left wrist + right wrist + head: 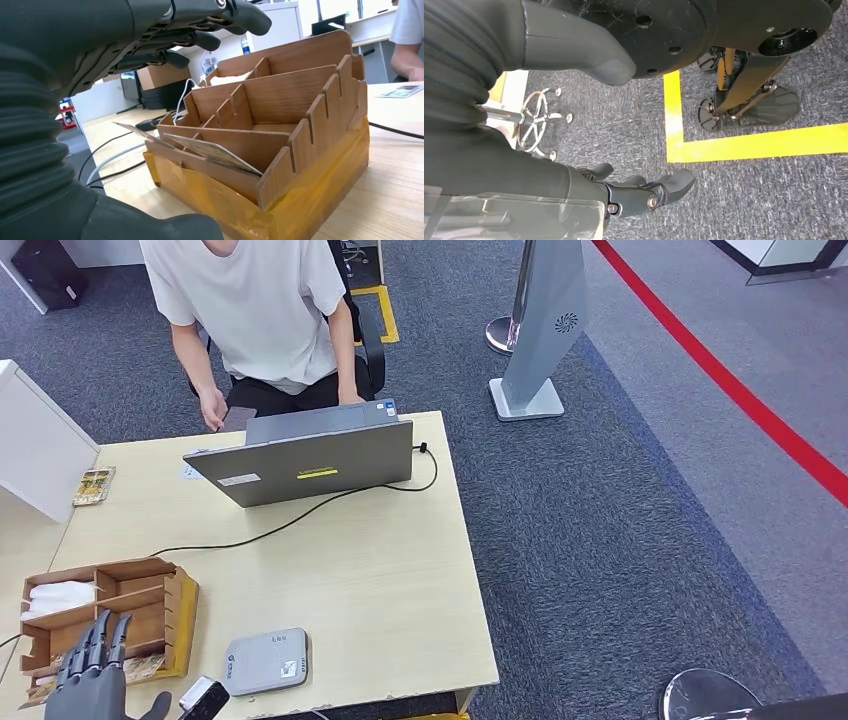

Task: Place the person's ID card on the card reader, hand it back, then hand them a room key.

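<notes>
My left hand hovers open at the table's near left corner, fingers stretched over the wooden organizer box. In the left wrist view the hand is spread in front of the box, holding nothing, and a patterned key card lies slanted in the front slot. The grey card reader lies flat just right of the hand. Across the table a person in a white shirt holds a dark card behind the laptop. My right hand hangs beside the body over the carpet, fingers apart and empty.
A grey laptop stands at the far side, its black cable trailing left across the table. A small stack of cards lies at the far left beside a white partition. A grey sign stand is on the carpet to the right.
</notes>
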